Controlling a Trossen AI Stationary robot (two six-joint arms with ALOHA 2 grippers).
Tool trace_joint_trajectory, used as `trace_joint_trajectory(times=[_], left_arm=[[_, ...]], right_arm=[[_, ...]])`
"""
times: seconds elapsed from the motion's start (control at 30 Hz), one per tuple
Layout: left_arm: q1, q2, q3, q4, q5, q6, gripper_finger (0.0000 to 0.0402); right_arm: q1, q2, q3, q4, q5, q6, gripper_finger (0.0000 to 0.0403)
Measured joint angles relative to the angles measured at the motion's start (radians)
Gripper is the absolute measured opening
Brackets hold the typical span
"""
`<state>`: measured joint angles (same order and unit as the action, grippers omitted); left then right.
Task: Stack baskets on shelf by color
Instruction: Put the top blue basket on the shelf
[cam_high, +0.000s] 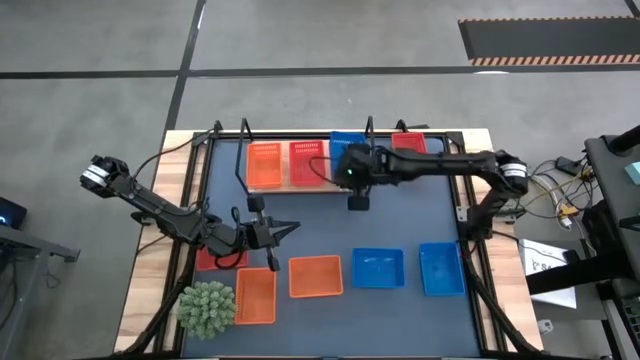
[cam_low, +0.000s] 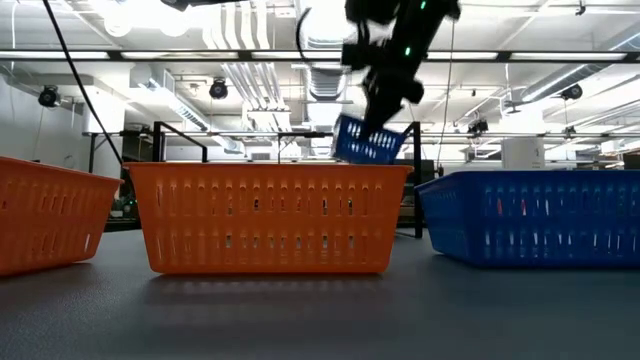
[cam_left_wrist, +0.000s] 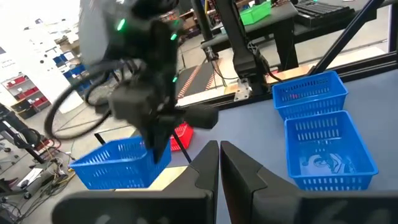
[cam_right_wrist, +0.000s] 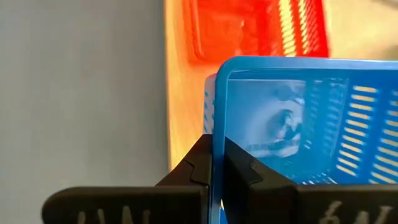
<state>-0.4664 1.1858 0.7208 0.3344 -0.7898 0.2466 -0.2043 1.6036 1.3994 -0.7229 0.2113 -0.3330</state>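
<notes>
My right gripper (cam_high: 353, 172) is over the wooden shelf (cam_high: 282, 188) at the table's far side, shut on a blue basket (cam_high: 346, 146). In the low view this basket (cam_low: 368, 142) hangs tilted under the gripper. An orange basket (cam_high: 265, 165) and a red basket (cam_high: 308, 163) stand on the shelf to its left, and another red basket (cam_high: 408, 142) on the mat to its right. My left gripper (cam_high: 286, 229) is shut and empty above the mat, near an orange basket (cam_high: 316, 277). My right gripper pinches the blue basket's near-side wall at its rim (cam_right_wrist: 216, 124), one finger inside the basket and one outside. The fingers come from above, pointing down. The basket hangs tilted below them; whether its bottom touches the shelf, I cannot tell.
On the dark-blue mat (cam_high: 330, 225) lie two blue baskets (cam_high: 379, 268) (cam_high: 441, 268), two orange baskets (cam_high: 255, 295) and a red basket (cam_high: 222, 259) partly under my left arm. A green spiky plant ball (cam_high: 207, 308) sits at the near left corner.
</notes>
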Motion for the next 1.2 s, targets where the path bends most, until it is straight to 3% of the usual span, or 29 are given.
trace_joint_trajectory(times=[0.4, 0.73, 0.93, 1.2], left_arm=[[0.000, 0.000, 0.000, 0.001, 0.000, 0.000, 0.0000], [0.000, -0.001, 0.006, 0.002, 0.000, 0.001, 0.0000], [0.000, -0.001, 0.006, 0.002, 0.000, 0.001, 0.0000], [0.000, 0.019, 0.006, 0.094, 0.000, -0.004, 0.0000]], right_arm=[[-0.098, 0.123, 0.000, 0.000, -0.039, -0.041, 0.0014], [-0.098, 0.127, 0.000, 0.006, -0.038, -0.028, 0.0091], [-0.090, 0.061, 0.000, -0.016, -0.042, 0.020, 0.0133], [0.009, -0.169, -0.067, -0.045, -0.224, 0.130, 0.0134]])
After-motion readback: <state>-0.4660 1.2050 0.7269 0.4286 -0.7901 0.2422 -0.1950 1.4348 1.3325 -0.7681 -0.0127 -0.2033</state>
